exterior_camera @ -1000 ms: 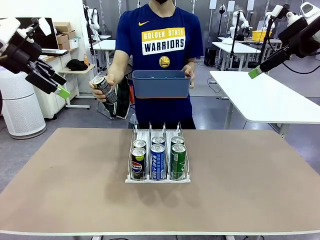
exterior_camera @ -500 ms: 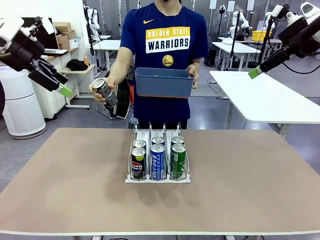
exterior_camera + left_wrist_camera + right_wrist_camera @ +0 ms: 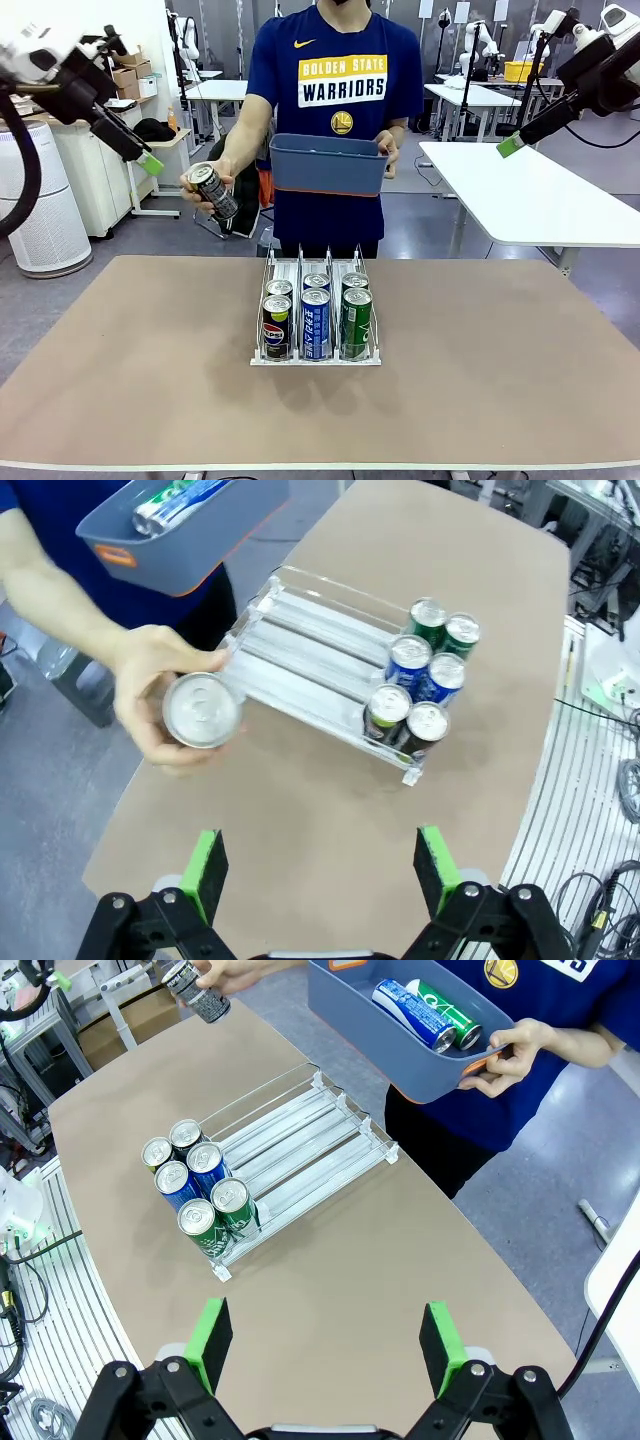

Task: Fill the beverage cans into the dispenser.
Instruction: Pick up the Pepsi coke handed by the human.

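Your table [image 3: 120,360] carries just the dispenser [image 3: 316,361] at its centre, and the person behind it holds a blue-grey bin [image 3: 325,165] against the chest with one hand [image 3: 515,1045]. The other hand [image 3: 145,680] holds a can out toward your left side. Both arms hang high over the table's corners. The left gripper [image 3: 320,865] is spread wide with nothing between its green pads, and the right gripper [image 3: 325,1345] is equally wide and empty. Six beverage cans [image 3: 315,322] stand upright at the front of the three lanes, two deep: a black Pepsi, a blue-white one and a green one lead. The rear stretches of the lanes [image 3: 300,1135] lie bare. Two more cans [image 3: 425,1015] lie on their sides in the bin. The offered can [image 3: 212,190], dark with a silver top, sits just below and inboard of your left fingertips, well apart from the right arm, so the left is the nearer taker. It is tilted, and its long axis points almost straight at the left wrist camera, so you face the lid [image 3: 202,710] end-on. I judge you can come straight in and close around its lid end.
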Robot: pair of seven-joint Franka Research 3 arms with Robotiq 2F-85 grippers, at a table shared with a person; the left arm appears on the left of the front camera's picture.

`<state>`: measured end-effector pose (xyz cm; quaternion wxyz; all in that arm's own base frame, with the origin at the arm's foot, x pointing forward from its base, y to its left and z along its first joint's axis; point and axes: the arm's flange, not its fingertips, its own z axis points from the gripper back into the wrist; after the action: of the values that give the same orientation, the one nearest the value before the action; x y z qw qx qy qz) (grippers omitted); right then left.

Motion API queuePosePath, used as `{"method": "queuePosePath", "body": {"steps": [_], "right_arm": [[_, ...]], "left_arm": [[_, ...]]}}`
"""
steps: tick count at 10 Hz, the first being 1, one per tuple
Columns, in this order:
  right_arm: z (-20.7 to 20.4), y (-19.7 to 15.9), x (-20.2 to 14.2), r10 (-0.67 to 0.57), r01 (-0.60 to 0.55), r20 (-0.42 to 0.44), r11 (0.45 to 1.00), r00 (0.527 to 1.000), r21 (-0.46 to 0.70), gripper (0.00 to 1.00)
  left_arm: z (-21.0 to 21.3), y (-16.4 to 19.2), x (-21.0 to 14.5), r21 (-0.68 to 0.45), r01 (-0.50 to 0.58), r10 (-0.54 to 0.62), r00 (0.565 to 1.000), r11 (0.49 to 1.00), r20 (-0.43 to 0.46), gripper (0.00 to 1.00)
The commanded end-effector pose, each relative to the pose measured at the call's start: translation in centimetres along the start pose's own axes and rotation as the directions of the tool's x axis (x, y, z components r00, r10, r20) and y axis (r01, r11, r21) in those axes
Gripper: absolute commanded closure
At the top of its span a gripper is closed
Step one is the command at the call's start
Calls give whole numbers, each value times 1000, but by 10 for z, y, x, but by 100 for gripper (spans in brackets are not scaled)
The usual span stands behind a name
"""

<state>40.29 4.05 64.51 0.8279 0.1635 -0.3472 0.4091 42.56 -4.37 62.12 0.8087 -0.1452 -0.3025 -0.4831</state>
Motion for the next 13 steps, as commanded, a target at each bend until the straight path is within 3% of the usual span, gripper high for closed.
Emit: {"method": "queuePosePath", "body": {"steps": [1,7,13], "right_arm": [[-1,1,-1,-1,1,-1,1000,1000,1,0],[-1,1,-1,-1,1,-1,1000,1000,1,0],[-1,1,-1,-1,1,-1,1000,1000,1,0]], "left_arm": [[-12,21,10,100,-46,54,995,994,-85,0],[-65,43,41,98,-49,59,993,994,-104,0],[-113,49,40,146,-23,40,993,989,-114,0]]}}
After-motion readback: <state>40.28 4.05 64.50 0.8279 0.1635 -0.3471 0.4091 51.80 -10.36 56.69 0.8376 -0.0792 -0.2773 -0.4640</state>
